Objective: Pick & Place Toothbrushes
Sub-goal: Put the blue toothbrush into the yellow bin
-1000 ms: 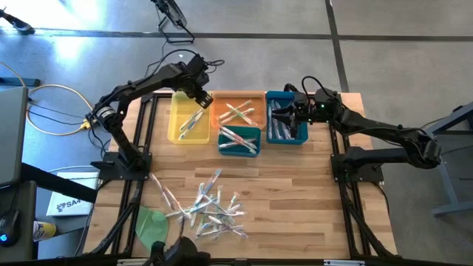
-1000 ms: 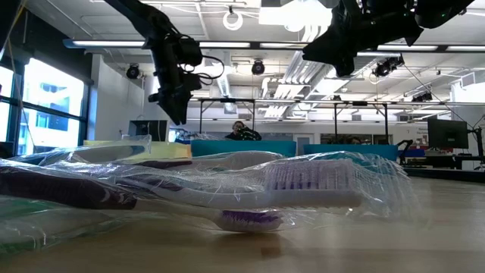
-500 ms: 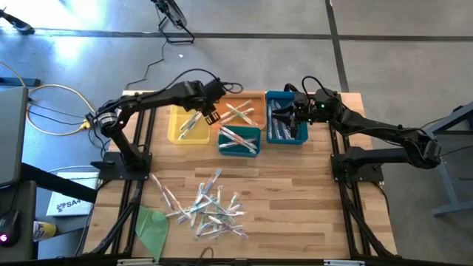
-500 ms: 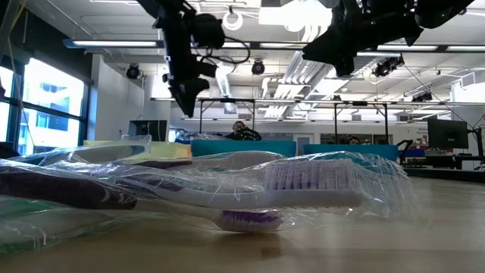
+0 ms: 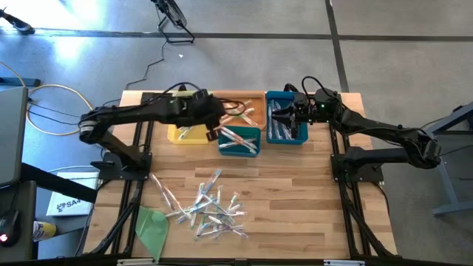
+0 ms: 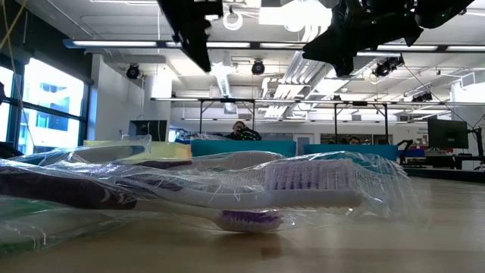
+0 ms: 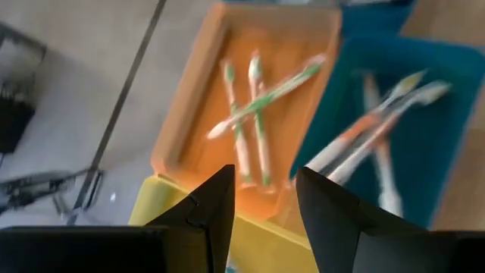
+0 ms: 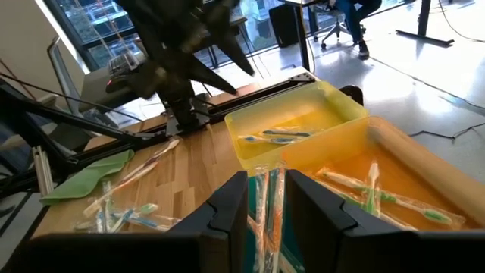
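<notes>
Loosely heaped, the thin clear-wrapped toothbrushes with pink, green and teal accents (image 5: 207, 210) lie in a tangle on the near half of the pale wooden table (image 5: 310, 207), crossing and touching one another, with a flat green cloth-like sheet (image 5: 151, 225) just beside the heap. From table height the nearest one, a white brush with purple bristles (image 6: 303, 182), shows its crinkled film wrapper standing loose around it. I judge each brush light and stiff along the handle, while the glossy film is likely slippery and gives under pressure, so a hold across the middle of the handle, on a brush at the edge of the heap, should be safer than one at the bristle head or on loose film. More brushes already lie in the yellow plastic bin (image 5: 181, 135), the orange bin (image 5: 259, 94), the small teal bin (image 5: 238, 151) and the blue bin (image 5: 284, 140) along the far side. The left pincer (image 5: 213, 129) hangs above the meeting of the yellow, orange and teal bins, its jaws a little apart with nothing between them (image 7: 265, 205). The right pincer (image 5: 292, 114) sits over the blue bin, and whether it grips a brush I cannot tell
</notes>
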`<state>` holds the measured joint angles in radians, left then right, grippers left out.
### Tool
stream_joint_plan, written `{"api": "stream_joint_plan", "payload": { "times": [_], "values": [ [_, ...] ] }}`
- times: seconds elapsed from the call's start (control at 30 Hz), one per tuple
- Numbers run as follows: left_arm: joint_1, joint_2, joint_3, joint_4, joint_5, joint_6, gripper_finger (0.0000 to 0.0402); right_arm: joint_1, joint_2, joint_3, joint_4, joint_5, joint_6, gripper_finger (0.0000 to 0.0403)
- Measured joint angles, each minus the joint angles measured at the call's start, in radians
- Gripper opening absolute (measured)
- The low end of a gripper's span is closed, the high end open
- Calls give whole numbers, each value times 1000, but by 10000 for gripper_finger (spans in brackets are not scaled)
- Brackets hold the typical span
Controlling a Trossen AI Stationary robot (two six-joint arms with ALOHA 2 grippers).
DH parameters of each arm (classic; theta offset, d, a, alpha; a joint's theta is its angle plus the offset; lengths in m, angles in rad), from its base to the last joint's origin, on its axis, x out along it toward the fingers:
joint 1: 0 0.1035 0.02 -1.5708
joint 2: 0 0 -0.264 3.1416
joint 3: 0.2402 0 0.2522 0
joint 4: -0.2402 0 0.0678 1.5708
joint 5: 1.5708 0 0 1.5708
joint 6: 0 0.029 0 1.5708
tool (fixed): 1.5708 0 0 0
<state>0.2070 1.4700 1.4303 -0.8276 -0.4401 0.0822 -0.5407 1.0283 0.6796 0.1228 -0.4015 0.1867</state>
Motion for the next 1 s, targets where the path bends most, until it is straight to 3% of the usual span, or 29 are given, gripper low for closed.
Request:
{"api": "stream_joint_plan", "payload": {
  "times": [0.17,0.53,0.8,1.0],
  "values": [
    [-93,-84,0,6,-55,-11,136,0,0,0,-2,-1,0,85],
    [-372,-159,-9,35,-296,-8,136,0,0,0,-3,0,4,85],
    [-509,-212,-97,70,-316,11,136,0,0,0,1,6,81,85],
    [-537,-224,-99,65,-241,47,136,0,0,0,7,10,133,85]
  ]
}}
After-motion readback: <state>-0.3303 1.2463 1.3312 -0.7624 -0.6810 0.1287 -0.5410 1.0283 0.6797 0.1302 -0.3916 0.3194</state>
